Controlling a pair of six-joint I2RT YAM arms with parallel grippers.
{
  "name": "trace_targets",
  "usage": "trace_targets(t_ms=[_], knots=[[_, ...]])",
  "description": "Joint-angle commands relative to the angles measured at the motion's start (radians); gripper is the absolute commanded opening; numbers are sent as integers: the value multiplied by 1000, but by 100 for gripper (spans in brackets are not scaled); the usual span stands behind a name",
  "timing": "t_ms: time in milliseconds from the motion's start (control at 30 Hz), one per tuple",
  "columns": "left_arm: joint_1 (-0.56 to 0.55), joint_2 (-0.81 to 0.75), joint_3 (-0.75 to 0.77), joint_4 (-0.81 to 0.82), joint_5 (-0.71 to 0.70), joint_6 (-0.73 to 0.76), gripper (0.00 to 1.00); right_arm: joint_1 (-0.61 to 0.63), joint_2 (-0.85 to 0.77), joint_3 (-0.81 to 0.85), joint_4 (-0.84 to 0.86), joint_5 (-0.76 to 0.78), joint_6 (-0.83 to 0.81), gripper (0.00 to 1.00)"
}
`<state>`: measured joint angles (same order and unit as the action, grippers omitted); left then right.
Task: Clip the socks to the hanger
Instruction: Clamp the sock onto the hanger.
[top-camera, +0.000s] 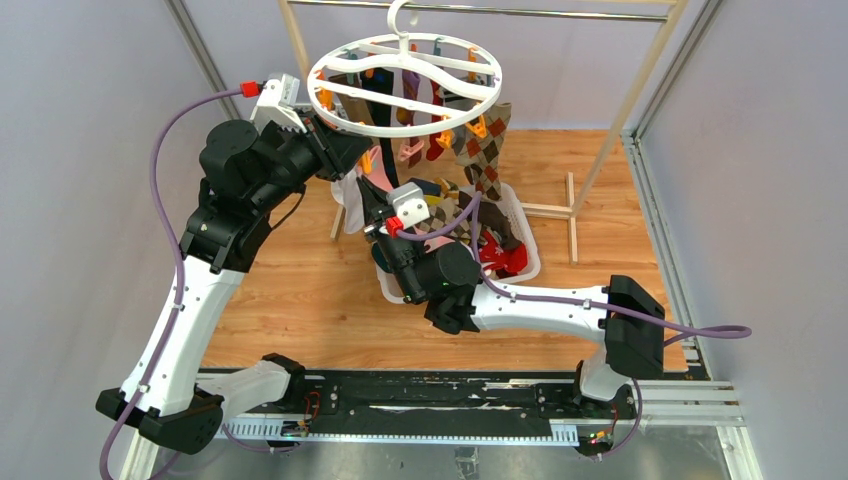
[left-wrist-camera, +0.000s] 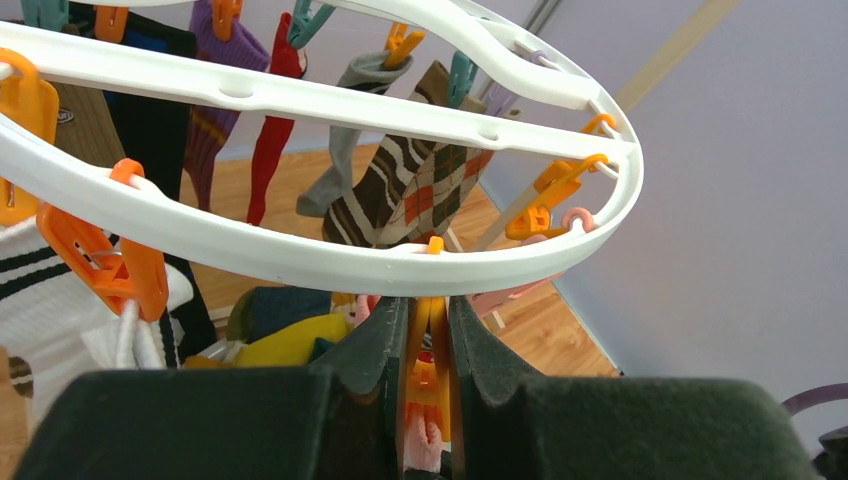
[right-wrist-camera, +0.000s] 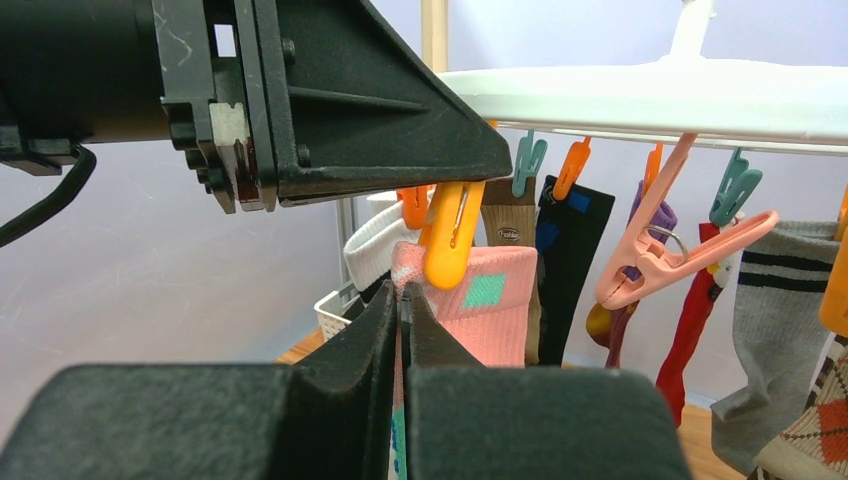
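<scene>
The white round hanger (top-camera: 400, 131) hangs from the rack rail with several socks clipped under it, among them a brown argyle sock (left-wrist-camera: 420, 190). My left gripper (left-wrist-camera: 429, 310) is just below the ring's near rim (left-wrist-camera: 300, 255), shut on the upper end of an orange clip (left-wrist-camera: 428, 335). Below it, my right gripper (right-wrist-camera: 402, 295) is shut on a pink sock (right-wrist-camera: 490, 300) with a teal square and holds it upright. The orange clip's lower end (right-wrist-camera: 447, 240) overlaps the sock's top edge. In the top view the right gripper (top-camera: 368, 188) sits under the left gripper (top-camera: 345, 150).
A white slotted basket (top-camera: 528, 245) with more socks stands on the wood floor under the hanger. An open pink clip (right-wrist-camera: 660, 255) dangles to the right of the pink sock. The wooden rack pole (top-camera: 640, 90) rises at the back right, and grey walls close both sides.
</scene>
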<state>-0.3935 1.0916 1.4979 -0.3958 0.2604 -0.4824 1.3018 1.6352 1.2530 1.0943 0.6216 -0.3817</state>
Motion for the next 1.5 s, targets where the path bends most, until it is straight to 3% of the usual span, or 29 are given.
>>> trace_targets(t_ms=[0,733,867,1133,1400,1467], knots=[[-4,-1,10,-35,11,4,0,15,8,49,39,-17,-10,0],[-4,-15,-2,-31,-3,39,1,13,-32,29,94,26,-39,0],[-4,-18,2,-33,-3,36,9,9,-30,31,87,30,-26,0],[-4,-24,4,-43,-6,28,34,-4,-29,33,75,27,5,0],[-5,-27,8,-51,-8,30,42,-9,-39,21,68,26,32,0],[-4,-28,3,-55,-11,33,45,-9,-41,18,61,26,38,5]])
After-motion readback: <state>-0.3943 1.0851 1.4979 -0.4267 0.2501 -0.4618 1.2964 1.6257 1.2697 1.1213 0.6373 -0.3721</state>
